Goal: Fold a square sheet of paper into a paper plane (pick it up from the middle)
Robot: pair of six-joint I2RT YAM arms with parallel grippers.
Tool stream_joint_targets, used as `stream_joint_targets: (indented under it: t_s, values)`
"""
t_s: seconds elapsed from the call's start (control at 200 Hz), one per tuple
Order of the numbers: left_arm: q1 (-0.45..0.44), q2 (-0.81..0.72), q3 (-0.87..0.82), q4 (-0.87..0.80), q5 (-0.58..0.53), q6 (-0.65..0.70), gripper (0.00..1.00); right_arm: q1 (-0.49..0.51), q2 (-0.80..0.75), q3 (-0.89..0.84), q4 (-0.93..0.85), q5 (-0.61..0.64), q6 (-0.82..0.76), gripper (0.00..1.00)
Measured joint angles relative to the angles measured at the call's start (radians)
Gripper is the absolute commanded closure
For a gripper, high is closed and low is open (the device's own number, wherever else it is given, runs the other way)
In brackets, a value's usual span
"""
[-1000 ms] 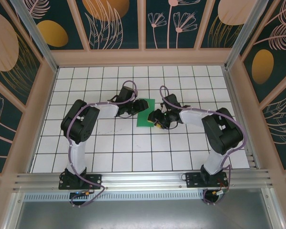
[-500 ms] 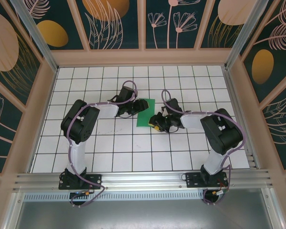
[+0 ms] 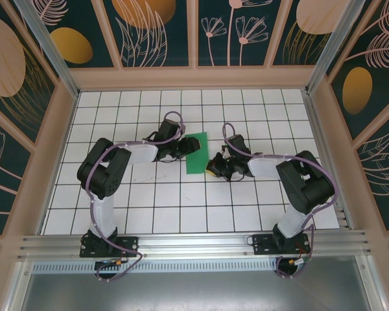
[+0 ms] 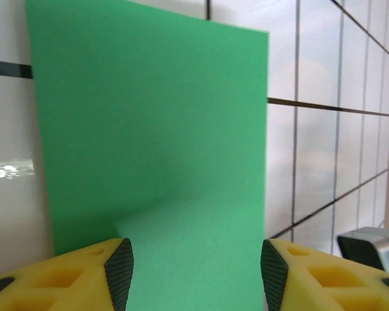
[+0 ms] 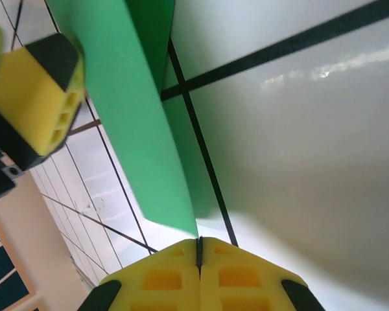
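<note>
The left hand (image 4: pixel 196 265), spread, straddled the left edge of the square sheet of paper (image 3: pixel 196 153); the right hand (image 5: pixel 199 249), pressed together, sat at its near corner.

Matt green paper (image 4: pixel 149 129) on glossy white tiles (image 4: pixel 324 78).

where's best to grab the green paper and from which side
Likely the edge of the square sheet of paper facing the right arm, near its near corner, coming low from that side. In the right wrist view that edge stands lifted off the tiles, shadow beneath, so fingers fit over and under. The right gripper sits shut at that corner.
</note>
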Motion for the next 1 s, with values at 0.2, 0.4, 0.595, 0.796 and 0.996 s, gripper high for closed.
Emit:
stream_joint_targets:
  t_s: [0.2,0.4,0.595,0.796,0.996]
  values:
    - [0.0,-0.008,0.005,0.001,0.0,0.015,0.44,-0.001,0.0,0.0,-0.036,-0.013,-0.033,1.0]
    - [0.0,0.038,0.027,-0.02,-0.028,0.024,0.47,-0.001,0.0,0.0,-0.037,-0.013,-0.033,0.87]
    - [0.0,0.042,0.035,-0.027,-0.04,0.033,0.47,-0.004,-0.009,0.0,-0.036,-0.009,-0.032,0.84]
    - [0.0,0.043,0.037,-0.031,-0.04,0.035,0.47,-0.008,-0.025,0.0,-0.032,-0.009,-0.024,0.88]
    - [0.0,0.044,0.039,-0.034,-0.04,0.035,0.47,-0.008,-0.026,0.0,-0.012,-0.01,-0.016,0.96]
